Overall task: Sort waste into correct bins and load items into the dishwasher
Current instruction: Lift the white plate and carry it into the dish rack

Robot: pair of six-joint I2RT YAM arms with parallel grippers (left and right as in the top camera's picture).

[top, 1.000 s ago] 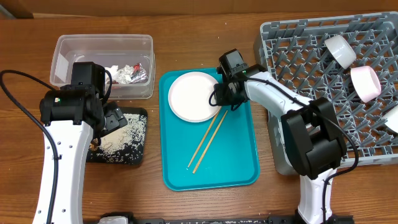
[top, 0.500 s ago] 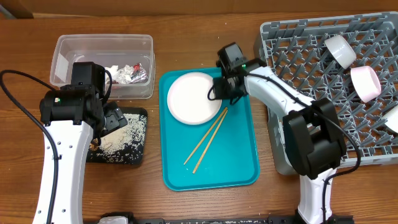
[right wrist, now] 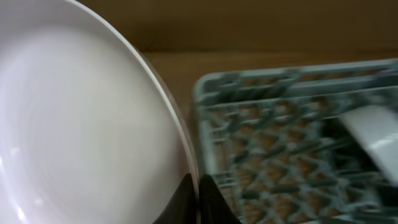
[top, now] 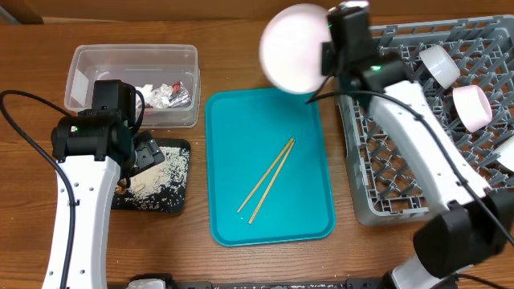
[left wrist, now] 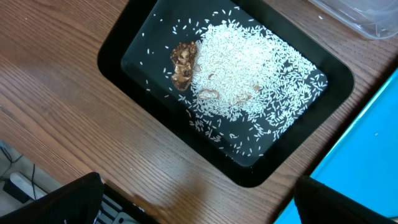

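Next to the grey dish rack (top: 377,185) and over the far edge of the teal tray (top: 233,201), the white plate (top: 295,48) hangs in the air with its rim pinched by the right fingers (right wrist: 180,202), the left fingers (left wrist: 62,202) are spread wide above the black tray (left wrist: 124,43) of rice (left wrist: 249,74), and two chopsticks (top: 269,178) lie on the teal tray.

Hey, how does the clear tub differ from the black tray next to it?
The clear tub is see-through, deeper and larger; the black tray is opaque, shallow and smaller. The tub holds a white napkin and foil wrappers; the tray holds rice grains and a brown scrap. Both are rounded-corner rectangles left of the teal tray.
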